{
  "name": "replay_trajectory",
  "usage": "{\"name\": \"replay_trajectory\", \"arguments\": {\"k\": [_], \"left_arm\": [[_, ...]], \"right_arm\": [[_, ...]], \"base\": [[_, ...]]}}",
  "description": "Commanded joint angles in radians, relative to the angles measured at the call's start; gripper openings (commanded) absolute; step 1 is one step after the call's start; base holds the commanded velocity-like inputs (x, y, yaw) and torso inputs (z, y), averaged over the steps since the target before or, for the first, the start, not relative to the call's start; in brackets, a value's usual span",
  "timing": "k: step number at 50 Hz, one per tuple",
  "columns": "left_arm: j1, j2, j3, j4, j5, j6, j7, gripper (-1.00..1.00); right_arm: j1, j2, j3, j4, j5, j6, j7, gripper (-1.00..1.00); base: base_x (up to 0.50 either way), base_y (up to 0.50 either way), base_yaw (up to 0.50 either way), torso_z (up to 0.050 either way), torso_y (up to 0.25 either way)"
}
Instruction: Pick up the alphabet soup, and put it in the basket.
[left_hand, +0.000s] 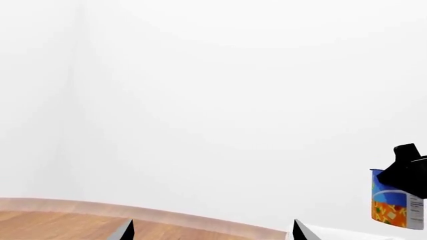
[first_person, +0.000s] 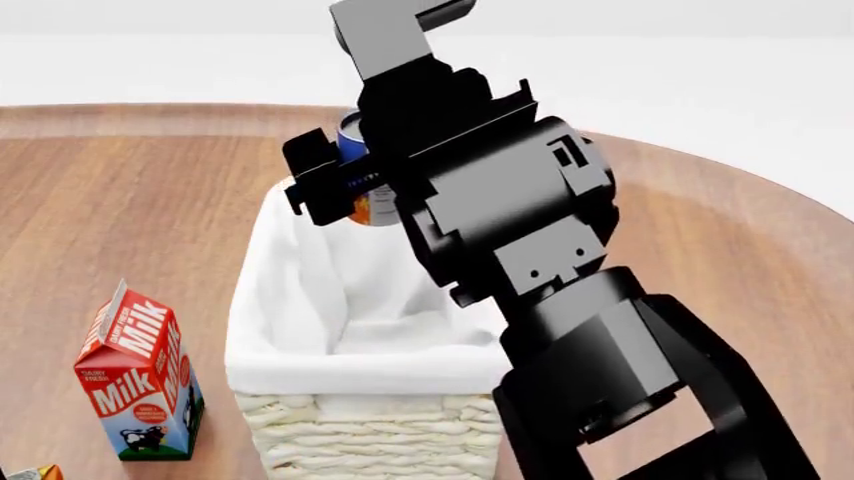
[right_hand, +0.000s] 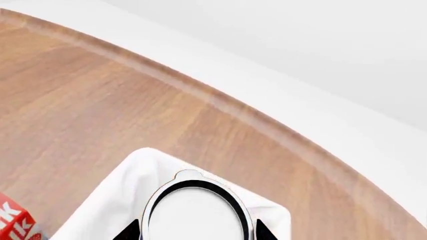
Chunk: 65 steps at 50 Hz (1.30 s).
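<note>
The alphabet soup (first_person: 352, 145), a blue-labelled can with an orange picture near its base, hangs upright over the far end of the basket (first_person: 360, 360), just above the white liner. My right gripper (first_person: 358, 185) is shut on it. In the right wrist view the can's white-silver lid (right_hand: 197, 215) sits between my right gripper's (right_hand: 197, 232) two black fingertips, with the basket liner (right_hand: 113, 205) below. The left wrist view shows the can (left_hand: 393, 205) held by the black gripper. My left gripper (left_hand: 212, 234) is open and empty, its tips wide apart, and is out of the head view.
A red, white and blue milk carton (first_person: 134, 375) stands on the wooden table (first_person: 120, 210) left of the basket; its red corner shows in the right wrist view (right_hand: 13, 222). A small orange object (first_person: 40, 472) peeks in at the front left. The table's curved far edge (right_hand: 220, 100) lies beyond the basket.
</note>
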Motion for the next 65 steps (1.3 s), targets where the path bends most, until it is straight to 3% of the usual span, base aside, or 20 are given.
{"name": "replay_trajectory", "arguments": {"k": [1,17,65], "left_arm": [[0.001,-0.002,0.001,0.0,0.001,0.003,-0.002,1.0],[0.002,-0.004,0.003,0.004,-0.003,0.006,-0.004,1.0],[0.003,-0.009,0.016,-0.011,-0.011,0.057,0.016,1.0]], "right_arm": [[0.006,-0.004,-0.04,0.014,-0.004,-0.025,-0.009,-1.0],[0.012,-0.003,-0.118,0.045,0.074,-0.076,0.001,-1.0],[0.023,0.021,-0.158,-0.008,0.124,-0.069,0.031,-1.0]], "base": [[0.0,0.0,0.0,0.0,0.0],[0.0,0.0,0.0,0.0,-0.022],[0.0,0.0,0.0,0.0,-0.032]]}}
